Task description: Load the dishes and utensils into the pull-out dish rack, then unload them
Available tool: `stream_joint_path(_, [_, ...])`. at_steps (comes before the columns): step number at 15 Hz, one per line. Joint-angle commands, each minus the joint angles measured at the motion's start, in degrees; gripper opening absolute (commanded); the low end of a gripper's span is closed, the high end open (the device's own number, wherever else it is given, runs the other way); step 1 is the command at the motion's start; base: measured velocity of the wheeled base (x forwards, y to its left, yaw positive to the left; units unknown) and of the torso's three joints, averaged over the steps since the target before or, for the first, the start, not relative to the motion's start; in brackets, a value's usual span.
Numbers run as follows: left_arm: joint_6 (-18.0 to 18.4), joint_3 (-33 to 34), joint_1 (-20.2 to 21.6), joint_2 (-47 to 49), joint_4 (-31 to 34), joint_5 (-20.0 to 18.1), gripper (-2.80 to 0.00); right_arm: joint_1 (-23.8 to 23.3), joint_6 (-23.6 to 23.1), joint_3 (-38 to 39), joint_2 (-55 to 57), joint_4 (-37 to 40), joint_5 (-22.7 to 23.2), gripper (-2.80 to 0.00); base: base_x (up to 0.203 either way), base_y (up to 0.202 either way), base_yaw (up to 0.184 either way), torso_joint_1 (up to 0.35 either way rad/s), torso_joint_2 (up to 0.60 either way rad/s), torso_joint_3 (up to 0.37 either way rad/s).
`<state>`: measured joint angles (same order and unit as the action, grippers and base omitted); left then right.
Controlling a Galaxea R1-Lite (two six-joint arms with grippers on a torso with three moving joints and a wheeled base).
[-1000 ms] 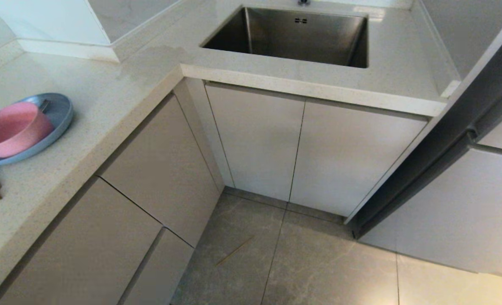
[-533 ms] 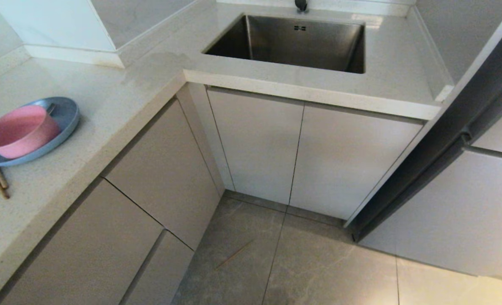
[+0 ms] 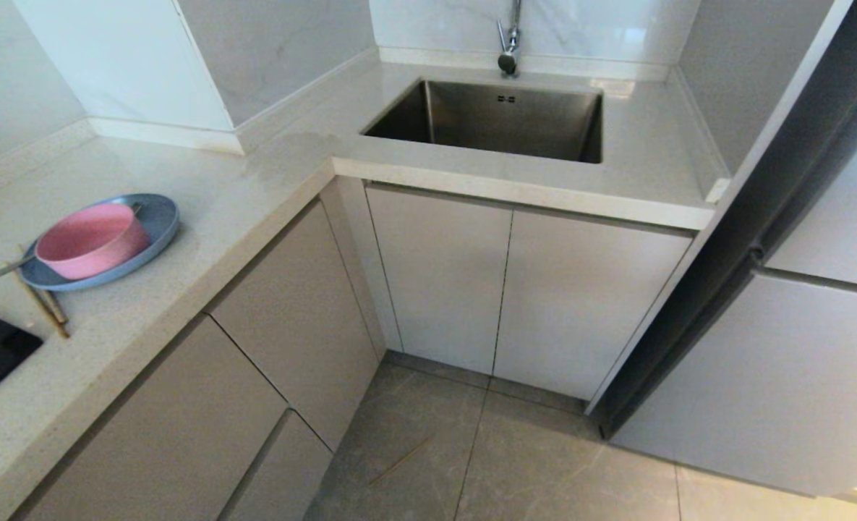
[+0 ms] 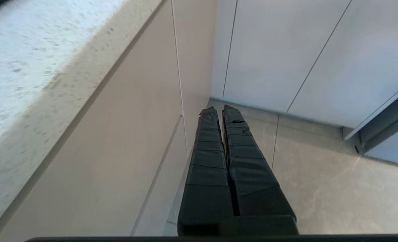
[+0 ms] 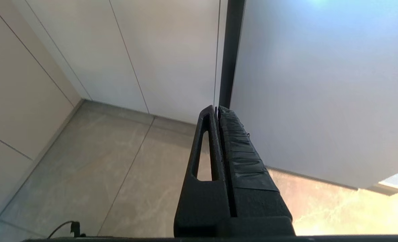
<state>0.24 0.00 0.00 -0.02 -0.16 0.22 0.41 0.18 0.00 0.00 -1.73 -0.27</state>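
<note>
Since a second ago the head view has tilted upward, bringing the faucet (image 3: 506,45) into sight; the dishes themselves lie as before. Both arms are held still at about worktop height in front of the cabinets. Left pincer (image 4: 219,111) has its fingers pressed together, empty; right pincer (image 5: 216,109) likewise together, empty. On the worktop (image 3: 240,195), the pink bowl (image 3: 92,240) sits on the blue plate (image 3: 155,217), spoon (image 3: 1,270) and chopsticks (image 3: 46,310) alongside.
</note>
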Motion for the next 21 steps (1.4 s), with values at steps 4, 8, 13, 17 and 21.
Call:
stream_joint_path(4, [0.1, 0.1, 0.0, 0.1, -0.1, 0.0, -2.80, 0.0, 0.0, 0.4, 0.0, 0.0, 0.0, -2.80, 0.000, 0.000, 0.000, 0.003, 0.00, 0.201])
stream_joint_path(8, [0.1, 0.1, 0.0, 0.1, 0.0, 0.0, -2.80, 0.0, 0.0, 0.4, 0.0, 0.0, 0.0, -2.80, 0.000, 0.000, 0.000, 0.006, 0.00, 0.196])
stream_joint_path(13, [0.1, 0.1, 0.0, 0.1, -0.1, 0.0, -2.80, 0.0, 0.0, 0.4, 0.0, 0.0, 0.0, -2.80, 0.000, 0.000, 0.000, 0.004, 0.00, 0.206])
stream_joint_path(17, [0.1, 0.1, 0.0, 0.1, -0.1, 0.0, -2.80, 0.0, 0.0, 0.5, 0.0, 0.0, 0.0, -2.80, 0.000, 0.000, 0.000, 0.002, 0.00, 0.205])
stream_joint_path(21, [0.1, 0.1, 0.0, 0.1, -0.1, 0.0, -2.80, 0.0, 0.0, 0.5, 0.0, 0.0, 0.0, -2.80, 0.000, 0.000, 0.000, 0.000, 0.00, 0.201])
